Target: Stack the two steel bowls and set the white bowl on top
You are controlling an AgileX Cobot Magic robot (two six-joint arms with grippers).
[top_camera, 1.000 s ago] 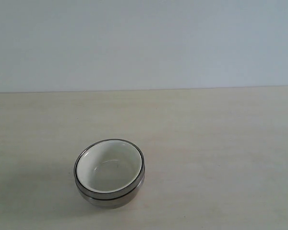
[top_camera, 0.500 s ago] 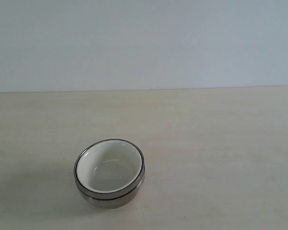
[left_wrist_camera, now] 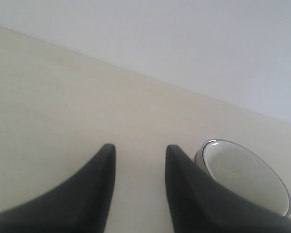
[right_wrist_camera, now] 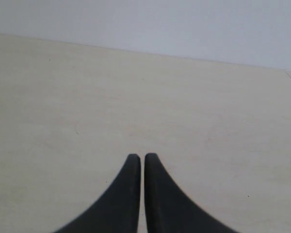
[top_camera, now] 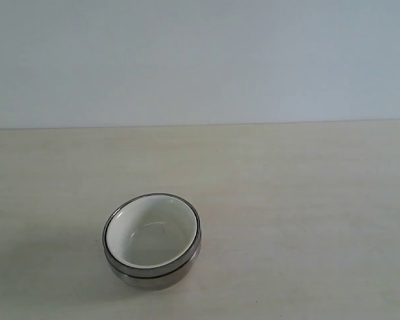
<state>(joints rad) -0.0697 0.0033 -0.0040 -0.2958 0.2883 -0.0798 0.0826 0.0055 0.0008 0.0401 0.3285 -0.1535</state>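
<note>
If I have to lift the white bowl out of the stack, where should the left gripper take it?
Probably its rim, from straight above: the white bowl sits nested in the steel bowls, so its outer wall is hidden and only the open top is reachable. The open left gripper would put one finger inside; the gap outside looks tight.

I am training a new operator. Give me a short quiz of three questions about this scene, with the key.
1. True or false: the white bowl sits inside the steel bowls.
2. Choose one. The left gripper is: A) open and empty; B) shut on the white bowl; C) shut on a spoon.
3. Fill in the word: the fingers of the right gripper are ____ (open or shut), with only the table under them.

Key: 1 true; 2 A; 3 shut.
</note>
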